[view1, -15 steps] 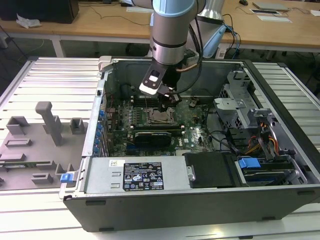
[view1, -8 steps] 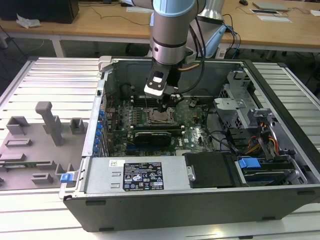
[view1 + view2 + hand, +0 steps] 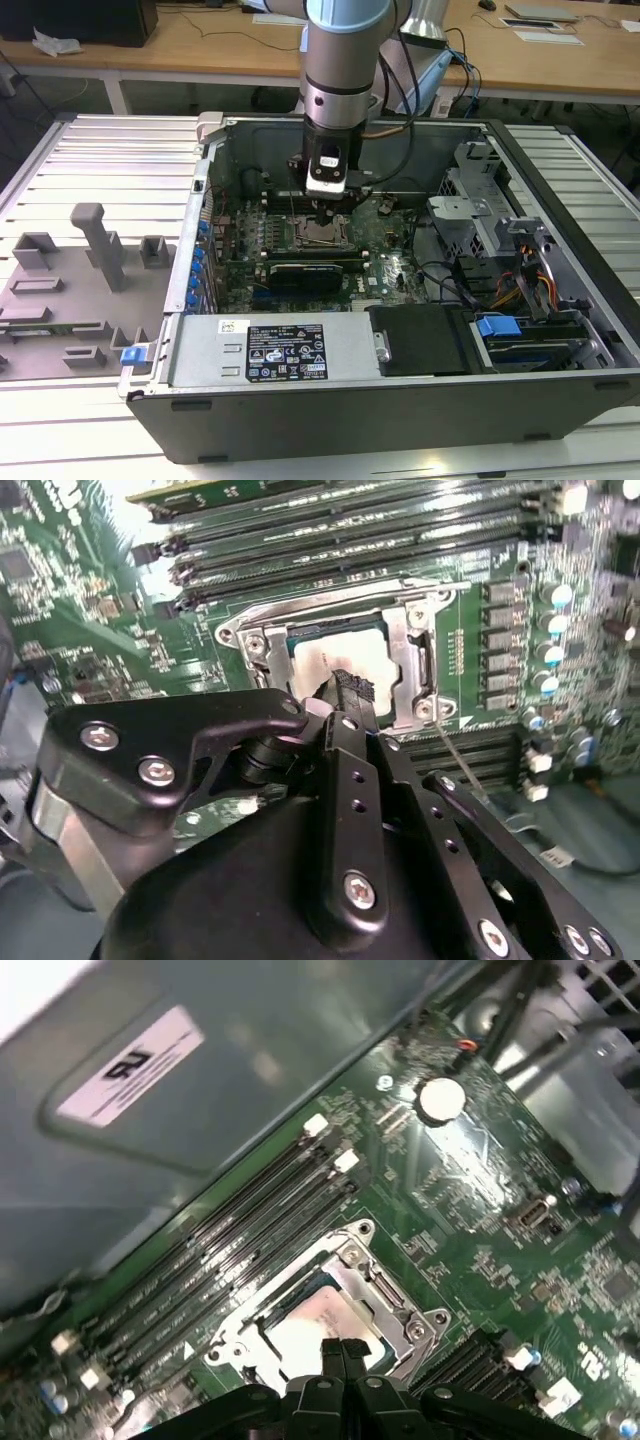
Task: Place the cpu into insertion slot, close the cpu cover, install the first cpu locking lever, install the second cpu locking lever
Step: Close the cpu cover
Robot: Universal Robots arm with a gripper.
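The cpu (image 3: pixel 335 658) (image 3: pixel 312 1322) lies silver side up in the insertion slot (image 3: pixel 320 236) on the green board. The cpu cover (image 3: pixel 400 645) (image 3: pixel 398 1305), a silver frame, lies flat around it. One thin locking lever (image 3: pixel 400 586) runs along the socket edge by the memory slots. A second thin lever (image 3: pixel 462 762) angles away from the socket's corner. My gripper (image 3: pixel 322 214) (image 3: pixel 350 688) (image 3: pixel 342 1350) hangs just above the cpu's top, fingers shut together with nothing between them.
Long black memory slots (image 3: pixel 230 1230) run beside the socket. A black graphics card (image 3: pixel 315 270) sits on the near side of it. The open case has metal walls (image 3: pixel 205 200), drive bays and cables (image 3: pixel 520 270) at the exterior view's right. Grey fixtures (image 3: pixel 90 250) stand outside the case.
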